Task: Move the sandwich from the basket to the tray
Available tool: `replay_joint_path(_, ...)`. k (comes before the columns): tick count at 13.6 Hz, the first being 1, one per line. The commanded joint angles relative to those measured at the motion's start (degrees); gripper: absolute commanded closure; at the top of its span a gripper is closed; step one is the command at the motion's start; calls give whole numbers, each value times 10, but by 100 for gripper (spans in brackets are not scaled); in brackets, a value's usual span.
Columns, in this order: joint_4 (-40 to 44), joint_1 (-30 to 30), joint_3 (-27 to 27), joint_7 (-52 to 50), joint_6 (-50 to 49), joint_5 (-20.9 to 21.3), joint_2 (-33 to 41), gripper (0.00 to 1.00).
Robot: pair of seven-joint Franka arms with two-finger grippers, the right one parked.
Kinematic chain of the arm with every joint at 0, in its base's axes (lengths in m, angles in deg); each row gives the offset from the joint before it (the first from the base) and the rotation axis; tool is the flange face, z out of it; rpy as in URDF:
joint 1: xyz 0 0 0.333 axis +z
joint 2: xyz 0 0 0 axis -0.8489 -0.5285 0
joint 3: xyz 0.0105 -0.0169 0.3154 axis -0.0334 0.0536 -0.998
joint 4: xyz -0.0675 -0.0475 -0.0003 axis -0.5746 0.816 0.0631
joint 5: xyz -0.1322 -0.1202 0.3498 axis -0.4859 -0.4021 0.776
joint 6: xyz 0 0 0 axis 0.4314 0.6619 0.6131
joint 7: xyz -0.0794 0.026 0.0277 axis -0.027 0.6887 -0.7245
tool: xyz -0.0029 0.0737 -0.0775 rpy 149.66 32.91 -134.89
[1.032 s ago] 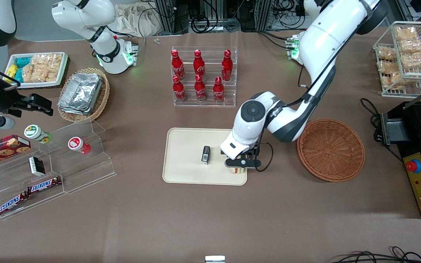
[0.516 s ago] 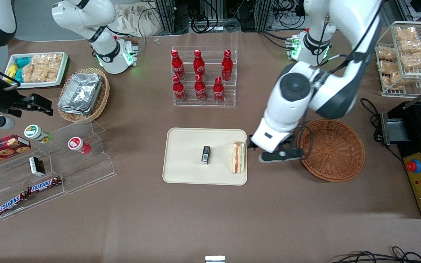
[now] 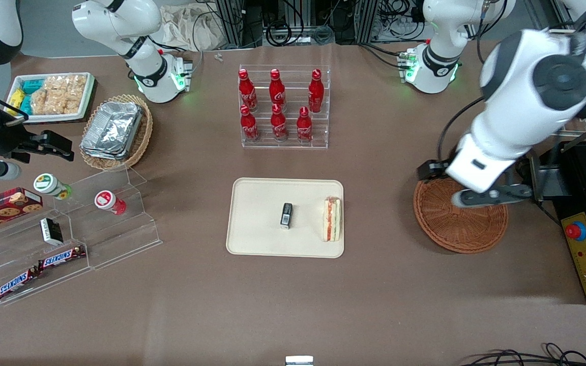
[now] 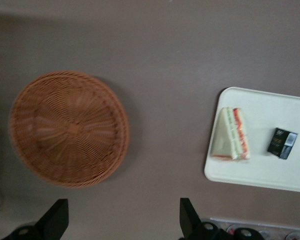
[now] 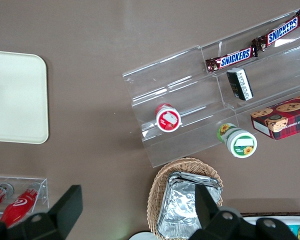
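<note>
Brown matte tabletop spreads bare around the woven, reddish-brown basket [image 3: 460,218], part of whose rim the left arm hides in the front view. Above the basket hangs the gripper [image 4: 124,220], fingers spread wide with nothing between them. Well apart, the wedge-shaped sandwich [image 3: 331,219] lies on the smooth cream tray [image 3: 257,213], hard against the rim nearest the basket, with a small black packet [image 3: 286,214] beside it.
</note>
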Motion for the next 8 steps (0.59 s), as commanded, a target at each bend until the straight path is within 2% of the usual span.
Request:
replay_joint_path(1, -7, 2, -45, 43, -48, -15, 44, 0)
replay_joint_path(8, -14, 1, -101, 116, -76, -33, 79, 0)
